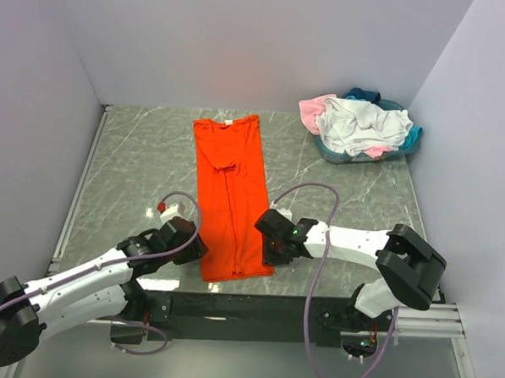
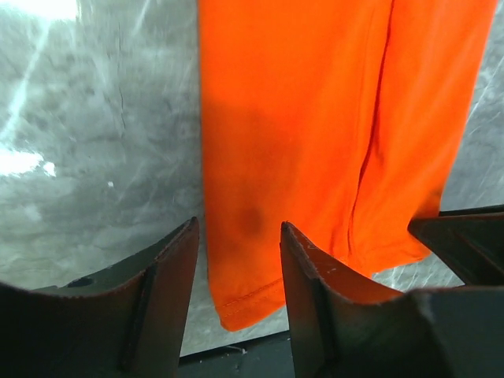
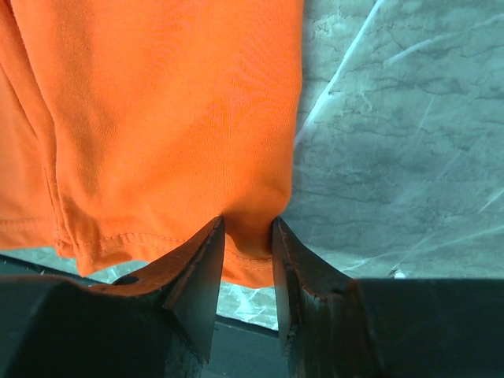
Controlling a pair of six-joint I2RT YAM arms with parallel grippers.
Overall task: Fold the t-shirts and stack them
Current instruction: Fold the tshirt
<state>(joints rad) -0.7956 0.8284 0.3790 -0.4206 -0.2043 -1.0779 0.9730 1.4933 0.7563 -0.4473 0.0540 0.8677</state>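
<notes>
The orange t-shirt [image 1: 231, 196] lies as a long narrow strip down the middle of the table, collar at the far end. My left gripper [image 1: 200, 252] is at its near left hem corner. In the left wrist view that gripper [image 2: 239, 228] is open, with the flat hem corner of the orange t-shirt [image 2: 315, 118] between its fingers. My right gripper [image 1: 268, 256] is at the near right hem corner. In the right wrist view it [image 3: 248, 224] stands open with a narrower gap, and the orange t-shirt's [image 3: 157, 118] hem puckers between its tips. White [image 1: 362, 123], pink [image 1: 312, 107] and teal [image 1: 363, 95] t-shirts are heaped at the back right.
The heap of shirts sits in a teal basket [image 1: 335, 156] against the right wall. The table's dark front edge [image 1: 229, 306] runs just below the shirt's hem. Grey walls close in the left, back and right sides.
</notes>
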